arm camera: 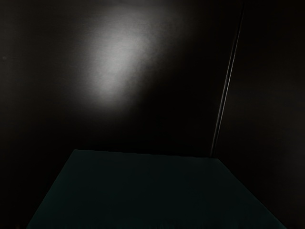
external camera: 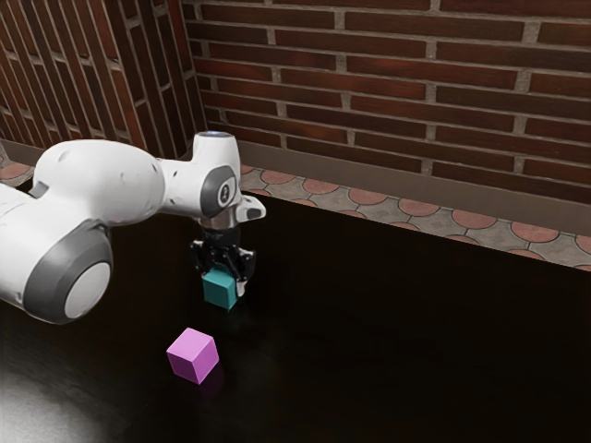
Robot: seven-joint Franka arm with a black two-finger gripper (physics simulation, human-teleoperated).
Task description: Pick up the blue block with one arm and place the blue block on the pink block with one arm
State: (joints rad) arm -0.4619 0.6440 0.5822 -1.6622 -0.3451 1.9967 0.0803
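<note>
The blue block (external camera: 219,292), teal in colour, sits between the fingers of my black gripper (external camera: 222,280) near the middle of the dark table. The fingers press its two sides, so the gripper is shut on it. I cannot tell whether the block rests on the table or hangs just above it. In the wrist view the blue block (arm camera: 152,195) is a large dark teal face right under my hand. The pink block (external camera: 192,355) lies on the table nearer the front edge, a short way from the gripper, with nothing touching it.
The black tabletop (external camera: 397,332) stretches wide toward the exterior view's right. Brick walls (external camera: 388,83) stand behind and to the left, with a tiled floor strip (external camera: 425,210) along the table's far edge. My white arm (external camera: 102,212) comes in from the left.
</note>
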